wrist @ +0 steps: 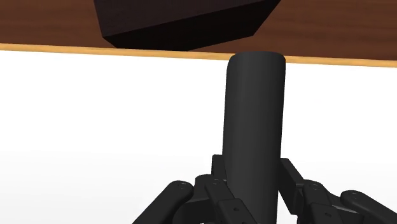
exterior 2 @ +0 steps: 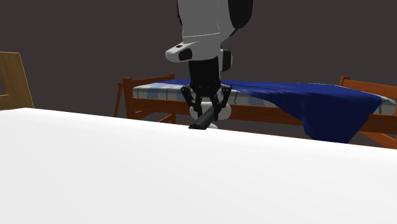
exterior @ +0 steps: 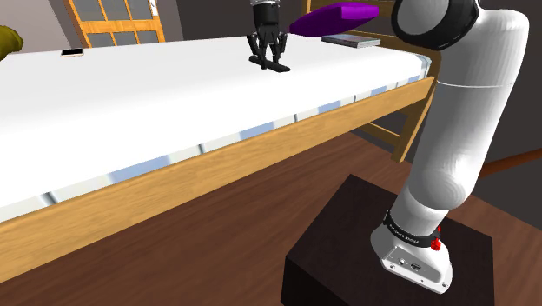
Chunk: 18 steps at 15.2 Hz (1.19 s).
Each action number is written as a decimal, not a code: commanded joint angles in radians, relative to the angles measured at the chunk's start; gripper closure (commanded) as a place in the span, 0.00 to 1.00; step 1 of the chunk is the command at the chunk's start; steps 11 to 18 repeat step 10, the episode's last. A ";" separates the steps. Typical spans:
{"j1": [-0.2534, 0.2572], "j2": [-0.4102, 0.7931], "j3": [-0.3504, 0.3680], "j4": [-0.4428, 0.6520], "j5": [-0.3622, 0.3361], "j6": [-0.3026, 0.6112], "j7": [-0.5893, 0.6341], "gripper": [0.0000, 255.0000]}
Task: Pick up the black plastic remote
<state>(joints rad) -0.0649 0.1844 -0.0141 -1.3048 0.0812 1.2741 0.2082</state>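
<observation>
Scene at the bedside: the white arm [exterior: 460,130] rises from its dark box stand [exterior: 347,252] on the wooden floor [exterior: 217,235] and reaches over a wood-framed bed [exterior: 261,152] with a plain white top. The black gripper [exterior: 267,52] points down at that top, well in from the near rail, and is clamped on the black remote [exterior: 271,63]. In the wrist view the two fingers [wrist: 219,184] press against either side of the remote [wrist: 254,127], whose rounded far end points toward the bed's wooden edge and the stand beyond it. From the second exterior view the gripper [exterior 2: 207,109] grips the remote [exterior 2: 203,120] at a slant, its lower end close to the white surface; whether that end touches the bed cannot be told. Behind the gripper in the shoulder view lie a purple object [exterior: 334,17] and a flat grey book-like item [exterior: 352,40], both farther along the bed. A small flat device [exterior: 72,53] rests near the far edge toward that view's left, before a panelled wooden door [exterior: 117,22]. Across the room, a second wooden bed [exterior 2: 153,95] carries a blue blanket [exterior 2: 324,105] draped over its side.
</observation>
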 commanded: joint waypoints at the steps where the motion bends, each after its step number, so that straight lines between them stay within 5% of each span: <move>1: -0.001 0.014 0.000 0.050 0.001 -0.036 0.002 1.00; 8: -0.004 0.082 0.000 0.249 0.006 -0.167 0.012 1.00; 18: -0.004 0.084 0.000 0.254 0.006 -0.170 0.012 1.00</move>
